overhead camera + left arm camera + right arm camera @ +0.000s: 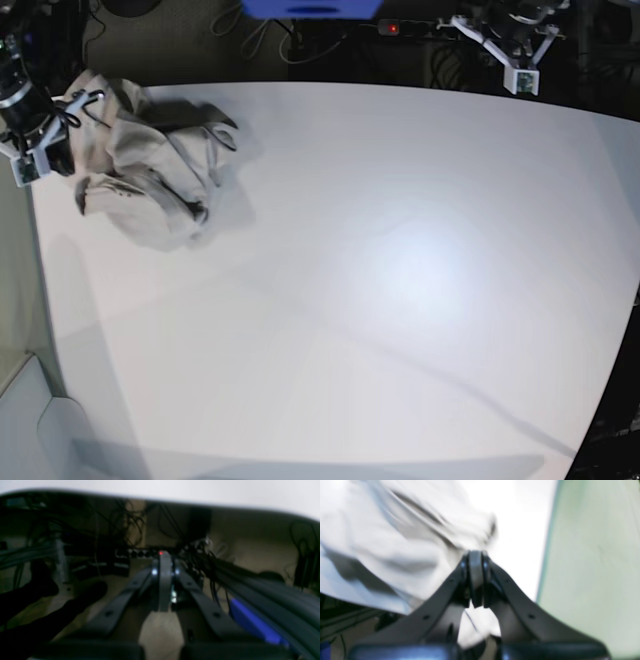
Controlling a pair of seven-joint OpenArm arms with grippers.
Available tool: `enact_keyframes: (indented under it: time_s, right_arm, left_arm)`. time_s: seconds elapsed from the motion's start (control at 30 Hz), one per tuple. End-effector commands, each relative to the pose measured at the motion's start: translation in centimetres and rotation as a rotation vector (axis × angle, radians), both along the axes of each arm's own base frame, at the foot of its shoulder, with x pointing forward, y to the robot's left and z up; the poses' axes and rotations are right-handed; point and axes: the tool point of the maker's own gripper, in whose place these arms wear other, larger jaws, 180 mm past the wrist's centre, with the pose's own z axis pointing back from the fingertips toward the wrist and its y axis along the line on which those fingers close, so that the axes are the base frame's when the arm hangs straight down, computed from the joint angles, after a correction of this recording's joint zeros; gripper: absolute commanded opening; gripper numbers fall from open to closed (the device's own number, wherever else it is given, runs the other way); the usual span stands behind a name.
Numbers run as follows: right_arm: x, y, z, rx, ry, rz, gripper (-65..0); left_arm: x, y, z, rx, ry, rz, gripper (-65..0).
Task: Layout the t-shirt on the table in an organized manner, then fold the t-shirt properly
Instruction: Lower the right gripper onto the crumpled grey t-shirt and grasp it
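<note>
The light beige t-shirt (140,175) lies crumpled in a heap at the far left corner of the white table (400,300). My right gripper (78,103) sits at the heap's left edge, by the table's side. In the right wrist view its fingers (476,555) are pressed together, with blurred shirt folds (395,542) just beyond and left of the tips; no cloth is pinched. My left gripper (520,70) hangs past the table's far edge at the right, shut (165,557) and holding nothing.
Behind the far table edge (225,492) are tangled cables, a power strip with a red light (392,28) and a blue object (310,8). The table's left edge (545,555) runs close to the right gripper, with pale green floor (595,567) beyond.
</note>
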Motion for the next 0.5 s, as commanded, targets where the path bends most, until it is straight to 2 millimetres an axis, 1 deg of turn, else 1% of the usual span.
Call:
enact_keyframes:
  time_s: [0.0,0.1,0.2,0.27,0.33,0.4,0.47]
  right_arm:
    - [0.6,1.0,0.6,0.007,-0.027,0.040,-64.8]
    - [1.9,2.7,0.8,0.034,-0.050,0.084,-60.0]
    - [3.1,4.5,1.1,0.059,-0.075,0.129,-52.1]
    - [3.7,5.4,1.2,0.069,-0.084,0.152,-47.1]
    - [4.2,5.8,1.5,0.074,-0.099,0.165,-44.1]
    - [4.9,6.1,1.9,0.075,-0.118,0.171,-41.4]
    - [5.4,6.2,2.0,0.056,-0.123,0.179,-40.0]
  left_arm:
    - [0.1,0.4,0.5,0.008,-0.008,0.003,-64.6]
    - [0.7,1.3,0.7,0.023,-0.017,0.020,-64.6]
    - [0.9,1.4,0.9,0.027,-0.024,0.019,-64.5]
    - [1.0,1.4,0.9,0.027,-0.026,0.019,-64.5]
    - [1.0,1.4,0.9,0.025,-0.027,0.022,-64.5]
    - [1.6,1.4,1.0,0.025,-0.041,0.022,-64.5]
    - [2.0,1.4,1.1,0.025,-0.050,0.022,-64.5]
